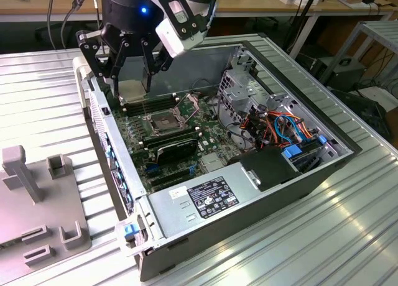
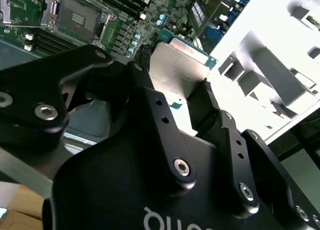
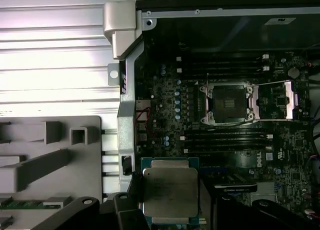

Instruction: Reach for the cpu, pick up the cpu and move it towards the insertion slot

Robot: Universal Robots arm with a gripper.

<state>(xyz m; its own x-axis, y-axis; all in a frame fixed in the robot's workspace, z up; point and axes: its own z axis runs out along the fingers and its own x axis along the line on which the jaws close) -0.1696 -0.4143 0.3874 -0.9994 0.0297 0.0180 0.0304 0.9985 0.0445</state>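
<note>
Between the fingers [image 2: 197, 97] the cpu [image 2: 179, 65] is clamped by its edges, pale metal face showing in both wrist views, green rim visible around it [image 3: 169, 192]. Gripper [image 1: 134, 81] hangs just above the open computer case [image 1: 323, 174], over the motherboard [image 1: 180, 143] near the case's back wall. Cpu [image 1: 132, 90] is lifted clear of everything, not touching the board.

Progress: reach and pick look done, chip is off any surface and carried. Move toward the insertion slot [image 1: 158, 121] is partway; slot sits near the gripper, slightly further into the case, frame open with the wire lever swung out [image 3: 227, 104]. Chip is not yet over the slot as far as I can judge, offset to one side in the first wrist view.

Grey plastic fixture [image 1: 37, 205] with notches lies beside the case on the ribbed metal desk [image 1: 298, 249]. Behind the case: wooden benches, cables, workshop clutter
</note>
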